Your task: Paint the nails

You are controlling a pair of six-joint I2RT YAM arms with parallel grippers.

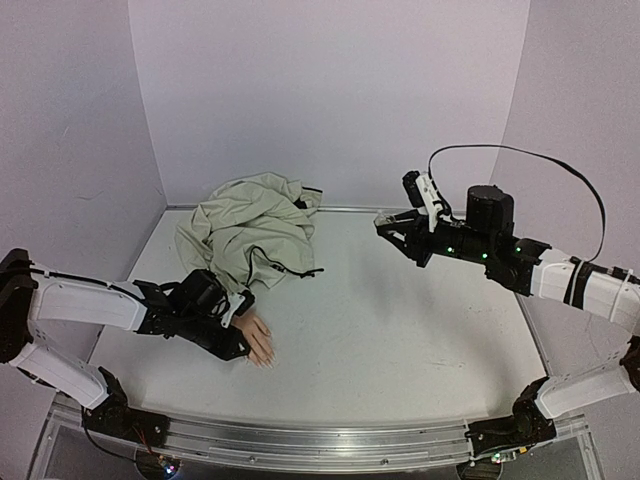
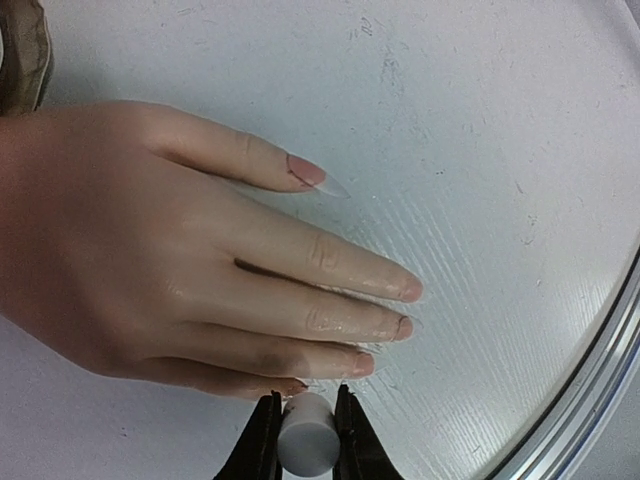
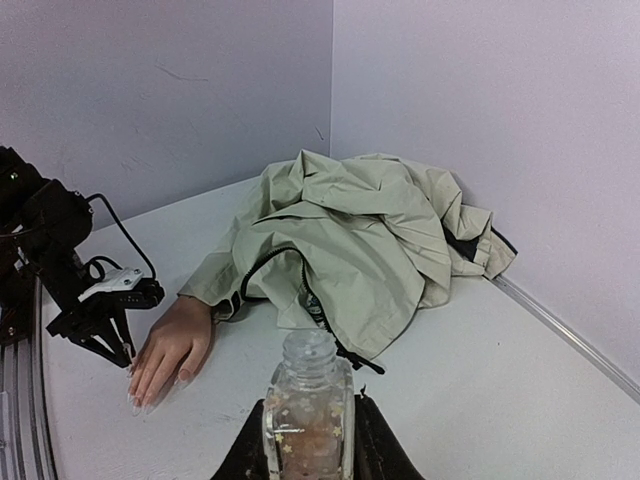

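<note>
While the mannequin hand (image 2: 150,250) lay palm-down at the near left of the table (image 1: 400,320), my left gripper (image 2: 307,432) hung just beside its little finger, jaws pinched on a small white cylinder (image 2: 307,450). The nails (image 2: 410,290), pale and pointed, tipped four fingers lying close together, with the thumb set apart. All of them pointed toward the aluminium rail (image 1: 320,440) at the table's near edge. The fingertips stopped short of that rail, with a strip of bare white surface between.

The sleeve ran back into a crumpled beige jacket (image 1: 250,235) heaped in the rear left corner, close to where two walls (image 1: 330,90) met.

My right gripper (image 3: 308,445) hovered well apart, raised over the right rear of the table. Its jaws were clamped on a small clear glass bottle (image 3: 308,395), which stood upright with its neck uncapped and flecks showing inside.

Between my two grippers the tabletop lay open and white, and the pale lilac walls closed it in on three sides.
</note>
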